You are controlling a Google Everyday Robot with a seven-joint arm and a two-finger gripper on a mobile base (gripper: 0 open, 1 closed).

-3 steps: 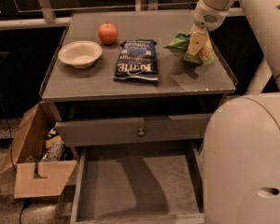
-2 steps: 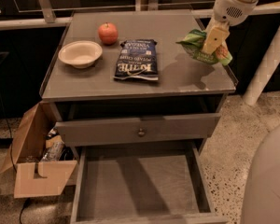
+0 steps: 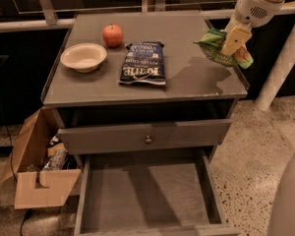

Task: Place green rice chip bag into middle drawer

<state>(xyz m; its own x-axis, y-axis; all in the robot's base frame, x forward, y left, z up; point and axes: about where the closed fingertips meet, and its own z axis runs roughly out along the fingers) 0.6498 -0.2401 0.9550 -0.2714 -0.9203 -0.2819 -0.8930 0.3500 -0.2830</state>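
The green rice chip bag (image 3: 215,48) hangs crumpled in the air above the cabinet's right edge, held by my gripper (image 3: 233,41), which comes down from the white arm at the top right and is shut on it. The bag is clear of the grey tabletop (image 3: 187,77) and casts a shadow on it. The middle drawer (image 3: 142,195) is pulled out at the bottom of the view, a wide shallow grey tray with a bare floor. It lies well below and to the left of the bag.
A dark blue Kettle chip bag (image 3: 142,63), a red apple (image 3: 112,35) and a cream bowl (image 3: 83,56) sit on the tabletop. The grey drawer front with a round knob (image 3: 148,139) is above the open drawer. A cardboard box (image 3: 37,171) stands on the floor at left.
My gripper has lifted the green bag off the tabletop and carried it up and to the right. The robot's white body no longer covers the right side.
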